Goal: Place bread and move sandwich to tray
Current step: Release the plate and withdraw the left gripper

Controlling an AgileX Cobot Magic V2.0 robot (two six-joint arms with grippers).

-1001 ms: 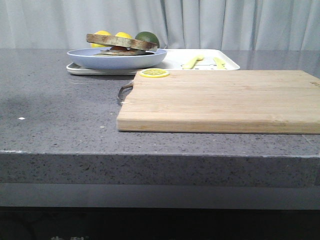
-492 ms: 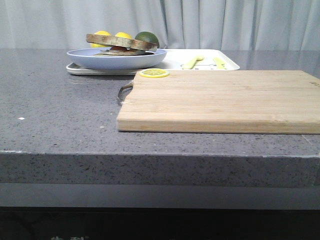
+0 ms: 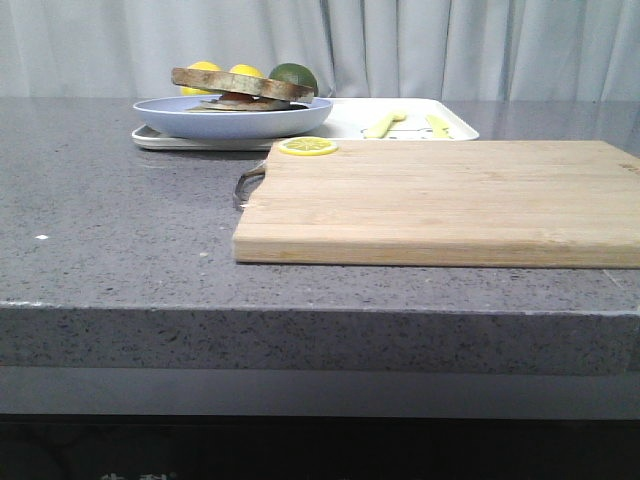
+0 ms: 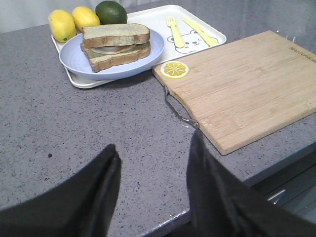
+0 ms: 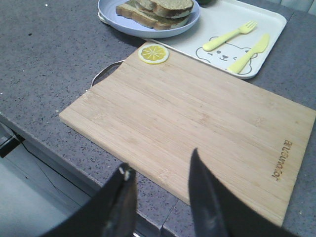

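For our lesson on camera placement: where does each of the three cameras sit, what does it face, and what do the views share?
Front: low at the table edge, facing forward across the cutting board toward the tray; no robot parts show.
Left wrist: above the left gripper, open, facing the sandwich on the plate.
Right wrist: above the right gripper, open, over the board.
All share the lemon slice.

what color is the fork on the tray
Pale yellow; the fork shows best in the right wrist view, on the white tray.

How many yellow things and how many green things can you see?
Yellow lemons: 2
Yellow lemon slice: 1
Yellow fork: 1
Yellow knife: 1
Green fruit: 1
Total: 6
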